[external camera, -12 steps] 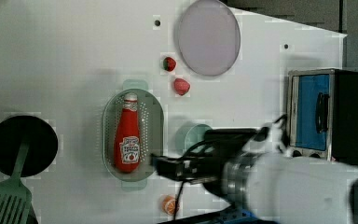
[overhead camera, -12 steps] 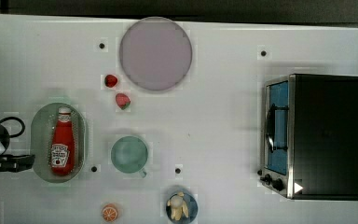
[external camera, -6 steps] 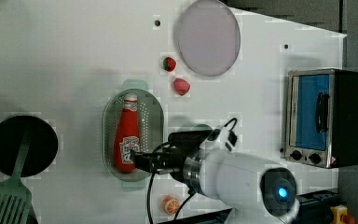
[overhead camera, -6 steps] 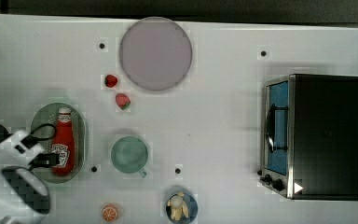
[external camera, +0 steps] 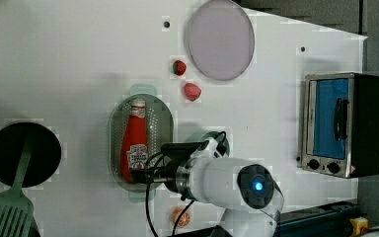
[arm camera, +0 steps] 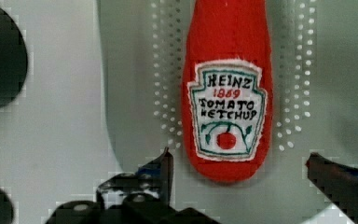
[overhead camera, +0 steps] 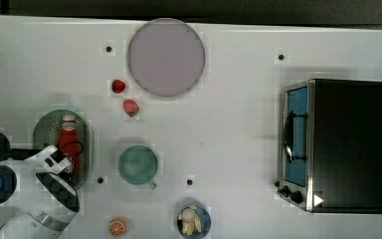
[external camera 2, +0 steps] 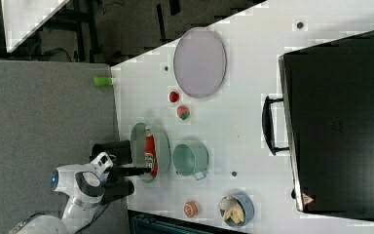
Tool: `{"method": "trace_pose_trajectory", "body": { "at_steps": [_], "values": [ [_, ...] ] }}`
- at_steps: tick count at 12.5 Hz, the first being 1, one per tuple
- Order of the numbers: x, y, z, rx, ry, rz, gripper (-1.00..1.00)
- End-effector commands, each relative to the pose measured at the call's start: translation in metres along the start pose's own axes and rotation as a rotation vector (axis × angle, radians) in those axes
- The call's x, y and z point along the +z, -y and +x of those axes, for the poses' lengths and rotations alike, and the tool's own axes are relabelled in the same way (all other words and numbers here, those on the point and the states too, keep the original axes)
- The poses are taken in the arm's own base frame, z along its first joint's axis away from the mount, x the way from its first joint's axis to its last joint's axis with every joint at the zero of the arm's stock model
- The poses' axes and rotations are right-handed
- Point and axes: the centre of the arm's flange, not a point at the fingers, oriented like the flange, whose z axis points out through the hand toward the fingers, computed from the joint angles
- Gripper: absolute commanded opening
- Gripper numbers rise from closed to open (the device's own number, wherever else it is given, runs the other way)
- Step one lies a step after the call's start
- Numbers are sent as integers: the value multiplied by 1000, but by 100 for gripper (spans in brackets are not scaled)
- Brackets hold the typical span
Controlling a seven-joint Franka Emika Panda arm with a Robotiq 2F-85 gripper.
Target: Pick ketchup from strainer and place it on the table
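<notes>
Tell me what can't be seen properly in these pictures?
- Ketchup: lower half hidden by the arm in the top view.
- Ketchup cap: cut off by the wrist view's edge.
- Strainer: near end covered by the gripper in the left view.
- Toaster oven interior: the right view shows its dark casing.

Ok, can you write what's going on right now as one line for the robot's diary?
phase: reaching | gripper: open, over bottle's bottom end | ketchup: lying in strainer | hold: none

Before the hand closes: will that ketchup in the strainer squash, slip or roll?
The ketchup looks like fabric with a stitched label, so it will probably give under the pads and be light. Cloth should grip rather than slip. It lies flat in the strainer, rounded, so a nudge might roll it toward a wall. The hand is open around its base.
</notes>
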Motion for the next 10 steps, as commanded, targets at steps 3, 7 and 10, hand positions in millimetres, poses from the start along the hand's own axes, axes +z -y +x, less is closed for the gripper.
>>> {"method": "trace_pose_trajectory", "body": {
  "at_steps": [3,7,10],
  "values": [
    [27,1,18,66,-32,44,100],
    [53,6,27,84,-25,28,91],
    [62,9,29,85,-20,26,21]
  ]
}}
